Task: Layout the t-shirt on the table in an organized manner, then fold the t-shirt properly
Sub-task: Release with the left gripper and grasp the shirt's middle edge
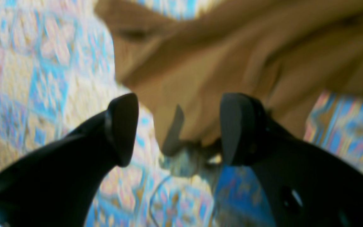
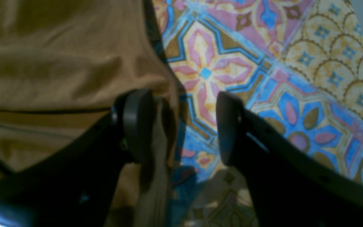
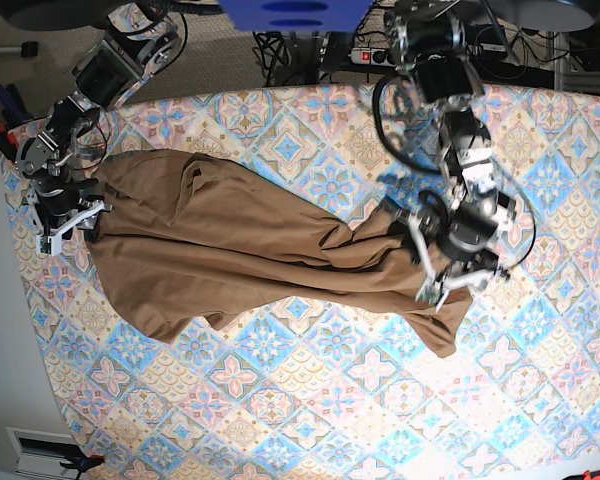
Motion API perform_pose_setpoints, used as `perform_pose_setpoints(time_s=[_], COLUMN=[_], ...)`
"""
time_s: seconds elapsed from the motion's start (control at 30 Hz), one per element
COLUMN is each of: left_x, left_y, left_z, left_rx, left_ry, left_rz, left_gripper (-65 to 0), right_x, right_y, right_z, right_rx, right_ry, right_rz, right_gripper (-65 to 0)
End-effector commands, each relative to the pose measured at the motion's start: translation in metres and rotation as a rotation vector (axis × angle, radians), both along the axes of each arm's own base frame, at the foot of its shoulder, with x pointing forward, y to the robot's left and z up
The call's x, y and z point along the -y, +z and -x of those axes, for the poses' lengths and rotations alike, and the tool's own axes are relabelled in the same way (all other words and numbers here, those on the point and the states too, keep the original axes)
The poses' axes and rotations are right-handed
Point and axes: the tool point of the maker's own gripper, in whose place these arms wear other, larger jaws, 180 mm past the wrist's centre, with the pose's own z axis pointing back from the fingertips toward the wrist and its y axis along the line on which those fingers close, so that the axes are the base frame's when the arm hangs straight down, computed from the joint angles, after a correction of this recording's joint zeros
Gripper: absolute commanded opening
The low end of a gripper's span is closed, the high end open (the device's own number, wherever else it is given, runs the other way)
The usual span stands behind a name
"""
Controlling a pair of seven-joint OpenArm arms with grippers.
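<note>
The wrinkled tan-brown cloth t-shirt (image 3: 240, 250) is lying stretched and twisted across the pastel tile-patterned table (image 3: 310, 400). The black left gripper (image 1: 179, 129) is hovering over one cloth end, jaws apart, holding nothing. The black right gripper (image 2: 184, 126) is straddling the opposite edge, jaws likewise spread.

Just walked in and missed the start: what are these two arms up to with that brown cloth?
A two-armed robot is spreading a brown t-shirt on the patterned table. Each arm is at one end of it. Both the left gripper and the right gripper are open, holding nothing. The shirt lies stretched but twisted and bunched in the middle, not yet flat or folded.
</note>
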Motion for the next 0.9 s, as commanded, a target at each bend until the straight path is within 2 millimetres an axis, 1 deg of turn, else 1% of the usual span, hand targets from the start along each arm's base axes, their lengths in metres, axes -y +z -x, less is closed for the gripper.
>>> perform_pose_setpoints(time_s=[0.0, 0.07, 0.17, 0.27, 0.43, 0.53, 0.6, 0.67, 0.77, 0.8, 0.87], left_x=[0.006, 0.021, 0.039, 0.058, 0.079, 0.082, 0.079, 0.075, 0.072, 0.07, 0.071], left_y=[0.004, -0.013, -0.024, -0.032, -0.035, -0.046, -0.056, -0.069, -0.075, -0.075, -0.074], left_z=[0.0, 0.013, 0.024, 0.027, 0.03, 0.032, 0.027, 0.028, 0.024, 0.023, 0.022], left_rx=[0.01, -0.042, -0.078, -0.101, -0.108, -0.141, -0.174, -0.221, -0.243, -0.24, -0.239], left_ry=[-0.033, -0.109, -0.198, -0.262, -0.329, -0.342, -0.336, -0.332, -0.329, -0.329, -0.332], left_rz=[-0.015, -0.046, -0.07, -0.072, -0.083, -0.079, -0.08, -0.082, -0.087, -0.087, -0.087], left_gripper=[-25.4, -25.4, -25.4, -25.4, -25.4, -25.7, -26.0, -26.1, -26.3, -26.3, -29.4], right_x=[0.008, 0.008, 0.008, 0.008, 0.008, 0.008, 0.008, 0.008, 0.008, 0.008, 0.008], right_y=[0.019, 0.017, 0.017, 0.017, 0.017, 0.017, 0.017, 0.017, 0.017, 0.017, 0.017], right_z=[-0.011, -0.011, -0.011, -0.011, -0.011, -0.011, -0.011, -0.011, -0.01, -0.01, -0.01], right_rx=[0.063, 0.06, 0.06, 0.06, 0.06, 0.06, 0.06, 0.06, 0.058, 0.058, 0.058], right_ry=[-0.004, -0.004, -0.004, -0.004, -0.004, -0.004, -0.004, -0.004, -0.004, -0.004, -0.004], right_rz=[0.018, 0.015, 0.015, 0.015, 0.015, 0.015, 0.015, 0.015, 0.015, 0.015, 0.015], right_gripper=[-33.8, -33.8, -33.8, -33.8, -33.8, -33.8, -33.8, -33.8, -33.8, -33.8, -33.8])
